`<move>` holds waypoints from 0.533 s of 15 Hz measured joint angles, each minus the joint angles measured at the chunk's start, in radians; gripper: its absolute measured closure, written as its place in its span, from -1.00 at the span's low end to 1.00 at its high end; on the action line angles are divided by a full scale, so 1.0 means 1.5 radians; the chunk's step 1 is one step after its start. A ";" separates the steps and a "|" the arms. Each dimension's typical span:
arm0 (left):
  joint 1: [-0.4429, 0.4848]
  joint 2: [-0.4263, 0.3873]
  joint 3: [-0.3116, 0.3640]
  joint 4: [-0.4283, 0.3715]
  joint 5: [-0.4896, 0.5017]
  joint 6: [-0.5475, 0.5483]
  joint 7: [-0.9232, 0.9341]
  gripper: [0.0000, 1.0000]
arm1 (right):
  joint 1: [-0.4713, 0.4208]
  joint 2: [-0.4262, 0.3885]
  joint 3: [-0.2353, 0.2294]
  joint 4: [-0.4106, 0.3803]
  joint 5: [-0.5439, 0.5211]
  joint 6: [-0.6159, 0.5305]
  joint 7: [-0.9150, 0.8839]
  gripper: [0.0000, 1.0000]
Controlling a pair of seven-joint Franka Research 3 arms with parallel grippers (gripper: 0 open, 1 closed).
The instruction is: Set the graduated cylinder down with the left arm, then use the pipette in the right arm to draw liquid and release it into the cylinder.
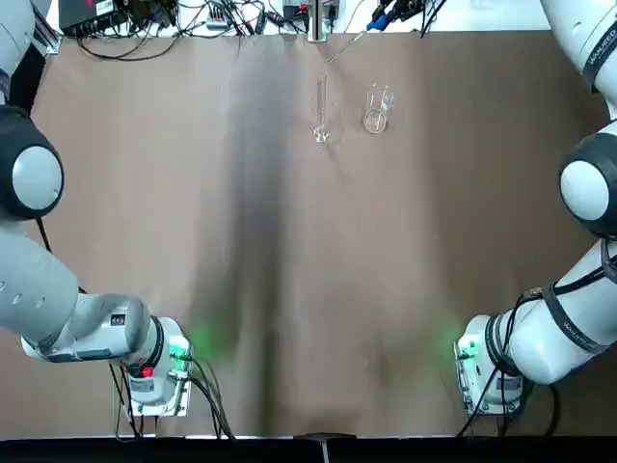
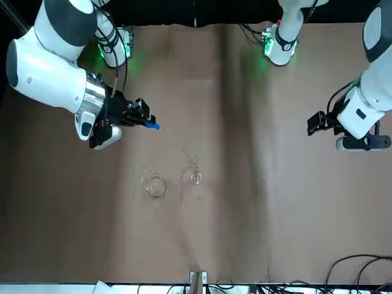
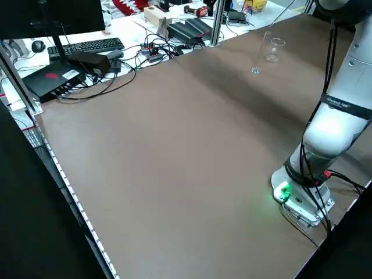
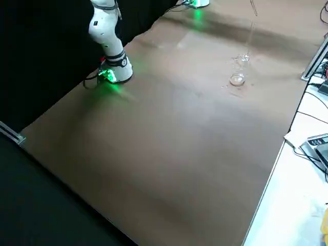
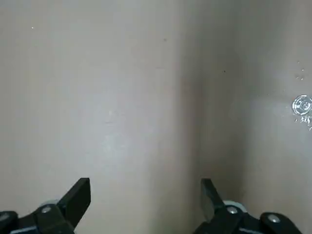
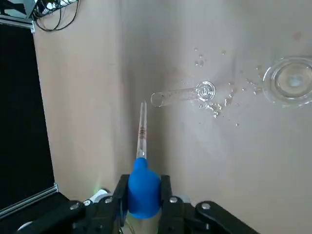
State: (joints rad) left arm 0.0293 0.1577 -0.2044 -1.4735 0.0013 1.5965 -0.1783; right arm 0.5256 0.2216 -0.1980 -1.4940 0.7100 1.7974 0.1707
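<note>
- The left gripper (image 5: 145, 204) hangs over bare table well to the left of the graduated cylinder (image 1: 321, 114), its fingers spread wide with nothing between them
- The graduated cylinder stands upright on its small round foot near the far edge of the brown table (image 1: 289, 289), set down and free of either arm; in the right wrist view its mouth lies just beyond the pipette tip
- Droplets (image 6: 214, 108) speckle the table around the cylinder's foot, a sign the surface there may be slick
- Judged from its build, the cylinder is light, top-heavy and brittle glass; it would tip at a nudge, so any hold belongs low on the tube, and the pipette should enter its narrow mouth without touching the rim
- The beaker (image 1: 377, 109) sits just to the right of the cylinder, apart from it, short and wide
- The right gripper (image 6: 144, 195) hovers above and to the right of the cylinder, clamped on the blue bulb of the pipette (image 6: 142, 129), whose thin tube points toward the cylinder; the bulb is soft and yields to a squeeze, the tube stiff and easily snapped
</note>
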 joint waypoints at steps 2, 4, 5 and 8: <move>0.000 0.000 0.000 0.000 0.000 0.000 0.000 -0.99 | 0.007 0.001 0.000 0.000 0.000 0.006 0.001 0.40; 0.000 0.000 0.000 0.000 0.000 0.000 0.000 -0.98 | 0.009 0.007 0.000 -0.001 0.000 0.008 0.001 0.40; 0.000 0.000 0.000 0.000 0.000 0.000 0.000 -0.99 | 0.009 0.009 0.000 -0.001 0.000 0.010 0.001 0.40; 0.000 0.000 0.000 0.000 0.000 0.000 0.000 -0.99 | 0.009 0.019 -0.001 -0.001 -0.001 0.023 0.001 0.40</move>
State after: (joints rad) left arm 0.0293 0.1577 -0.2044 -1.4737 0.0014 1.5965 -0.1783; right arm 0.5397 0.2500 -0.1990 -1.4960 0.7084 1.8318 0.1717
